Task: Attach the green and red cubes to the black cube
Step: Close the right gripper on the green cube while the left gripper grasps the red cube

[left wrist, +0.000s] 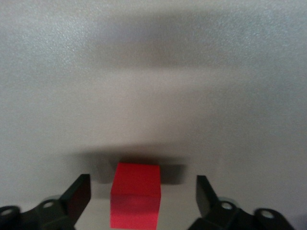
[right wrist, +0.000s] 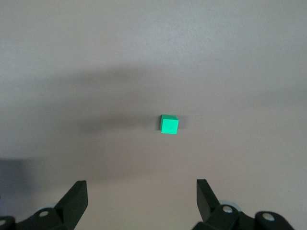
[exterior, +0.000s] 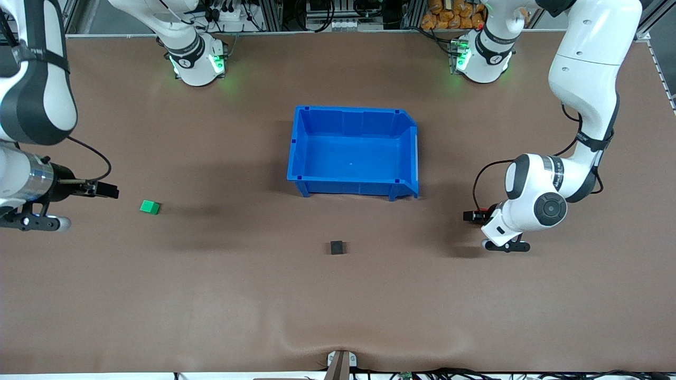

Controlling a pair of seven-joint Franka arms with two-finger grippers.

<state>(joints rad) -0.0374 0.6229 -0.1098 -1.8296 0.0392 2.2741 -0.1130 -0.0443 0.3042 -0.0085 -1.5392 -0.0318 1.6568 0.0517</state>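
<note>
Left tool [left wrist: 139, 199] straddles the red cube [left wrist: 135, 201], spread wide; right tool [right wrist: 139, 199], wide too, hangs above the table, green cube [right wrist: 169, 124] near.

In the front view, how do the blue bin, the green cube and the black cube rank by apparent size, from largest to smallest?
1. Blue bin, by far the largest.
2. Green cube and black cube: they look about equal, so I would not rank one above the other.

Beside the blue bin [exterior: 353, 153], toward the left arm's end of the worktop [exterior: 211, 295], the red cube [exterior: 485, 213] shows only as a sliver in the front view, largely hidden by the left gripper [exterior: 473, 216]; its lower face is cut off in the left wrist view.
</note>
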